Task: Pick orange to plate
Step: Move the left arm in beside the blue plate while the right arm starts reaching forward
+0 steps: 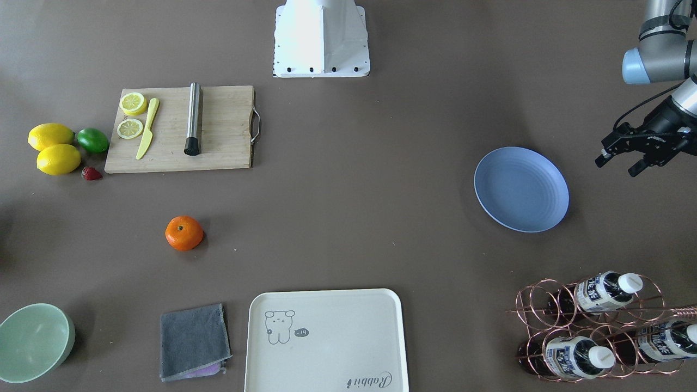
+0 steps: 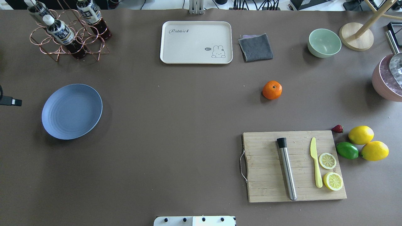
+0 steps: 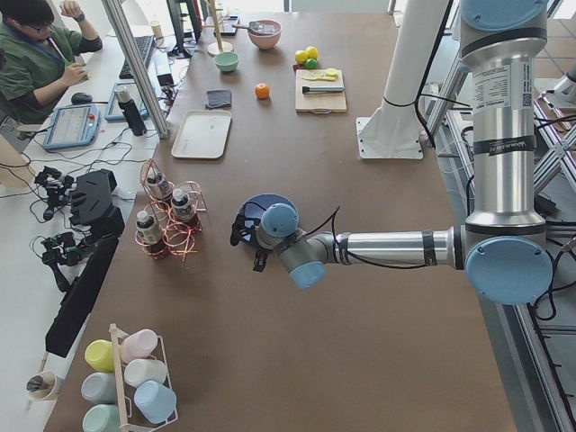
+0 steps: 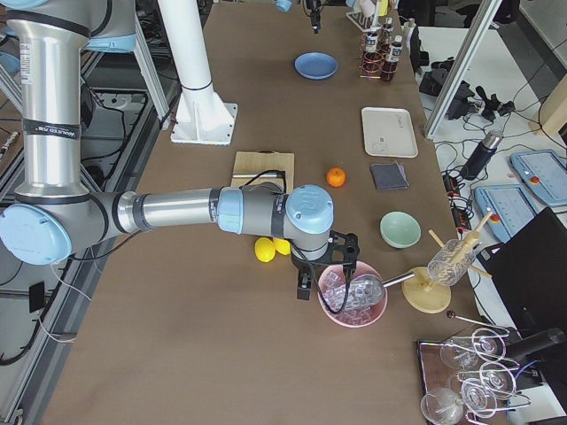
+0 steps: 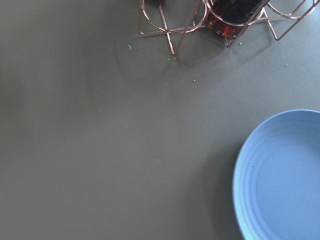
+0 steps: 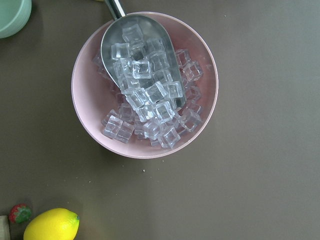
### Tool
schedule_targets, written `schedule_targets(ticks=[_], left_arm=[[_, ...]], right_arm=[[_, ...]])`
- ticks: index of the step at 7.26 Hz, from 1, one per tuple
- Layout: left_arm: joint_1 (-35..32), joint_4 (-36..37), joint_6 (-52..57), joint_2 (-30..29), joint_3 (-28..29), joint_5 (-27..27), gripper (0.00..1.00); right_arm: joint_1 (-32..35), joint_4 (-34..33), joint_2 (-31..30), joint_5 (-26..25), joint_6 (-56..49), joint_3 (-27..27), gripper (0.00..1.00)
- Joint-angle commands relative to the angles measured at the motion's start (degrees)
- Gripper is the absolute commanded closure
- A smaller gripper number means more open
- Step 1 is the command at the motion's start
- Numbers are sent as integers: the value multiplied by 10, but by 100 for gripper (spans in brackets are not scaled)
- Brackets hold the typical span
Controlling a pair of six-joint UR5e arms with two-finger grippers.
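The orange (image 1: pixel 184 233) sits alone on the brown table, between the cutting board and the grey cloth; the overhead view shows the orange (image 2: pixel 272 89) right of centre. The blue plate (image 2: pixel 72 111) lies bare on the far side of the table from it, and its rim (image 5: pixel 250 170) fills the left wrist view's lower right. My left gripper (image 1: pixel 618 166) hovers open just outside the plate (image 1: pixel 521 189), holding nothing. My right gripper (image 4: pixel 324 276) hangs over a pink bowl of ice, well away from the orange (image 4: pixel 335 177); it is open.
A wooden cutting board (image 2: pixel 292 164) carries a metal rod, a yellow knife and lemon slices. Lemons (image 2: pixel 361 135), a lime (image 2: pixel 347 150) and a strawberry lie beside it. A cream tray (image 2: pixel 196 42), grey cloth (image 2: pixel 256 47), green bowl (image 2: pixel 324 42), bottle rack (image 2: pixel 66 31) and pink ice bowl (image 6: pixel 145 85) line the edges.
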Motion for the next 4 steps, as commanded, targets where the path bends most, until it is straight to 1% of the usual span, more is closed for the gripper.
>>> schedule_targets(ticks=[1, 3, 4], left_arm=[[104, -57, -97, -13, 16, 105, 2], [113, -57, -94, -28, 42, 112, 2], [113, -57, -92, -29, 43, 112, 3]], right_arm=[[0, 0, 0, 0, 0, 2, 0], [0, 0, 0, 0, 0, 3, 0], [0, 0, 0, 0, 0, 3, 0]])
